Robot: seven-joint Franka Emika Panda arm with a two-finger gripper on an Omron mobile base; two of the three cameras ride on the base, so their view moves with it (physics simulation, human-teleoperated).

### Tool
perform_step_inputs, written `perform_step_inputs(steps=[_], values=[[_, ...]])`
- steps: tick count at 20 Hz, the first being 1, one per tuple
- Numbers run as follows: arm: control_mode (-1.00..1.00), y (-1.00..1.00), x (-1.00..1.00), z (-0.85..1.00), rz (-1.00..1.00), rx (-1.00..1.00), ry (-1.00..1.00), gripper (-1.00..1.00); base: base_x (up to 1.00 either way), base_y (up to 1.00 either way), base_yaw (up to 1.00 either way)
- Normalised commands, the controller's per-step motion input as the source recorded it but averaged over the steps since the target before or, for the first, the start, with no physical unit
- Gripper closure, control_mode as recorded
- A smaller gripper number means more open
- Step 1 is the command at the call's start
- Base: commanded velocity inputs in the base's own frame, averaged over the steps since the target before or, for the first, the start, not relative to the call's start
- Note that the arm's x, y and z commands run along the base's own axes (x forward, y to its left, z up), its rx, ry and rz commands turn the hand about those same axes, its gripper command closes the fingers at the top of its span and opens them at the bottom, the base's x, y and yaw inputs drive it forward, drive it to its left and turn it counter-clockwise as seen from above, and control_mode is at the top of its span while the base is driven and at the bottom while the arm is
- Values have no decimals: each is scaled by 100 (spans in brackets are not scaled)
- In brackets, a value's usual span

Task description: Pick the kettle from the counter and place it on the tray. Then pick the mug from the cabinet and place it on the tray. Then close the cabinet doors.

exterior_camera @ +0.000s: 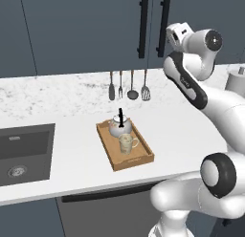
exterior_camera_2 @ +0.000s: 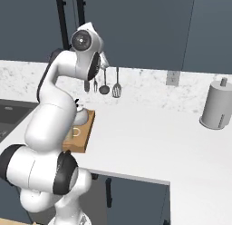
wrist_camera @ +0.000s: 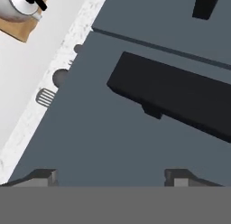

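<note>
Facing the closed cabinet doors (exterior_camera: 95, 30), the gripper (wrist_camera: 110, 175), spread wide and empty, has a black bar handle (wrist_camera: 176, 96) lying crosswise just ahead.

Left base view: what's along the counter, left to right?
Sink → tray holding the kettle and the mug → robot arm → grey canister at the right edge. The hanging utensils sit above the tray, so their place in the order is unclear.
</note>
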Motion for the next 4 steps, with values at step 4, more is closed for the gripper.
perform_step_inputs(steps=[4], values=[[-100, -1, 18, -16, -9, 0, 0, -100, 0, 0, 0]])
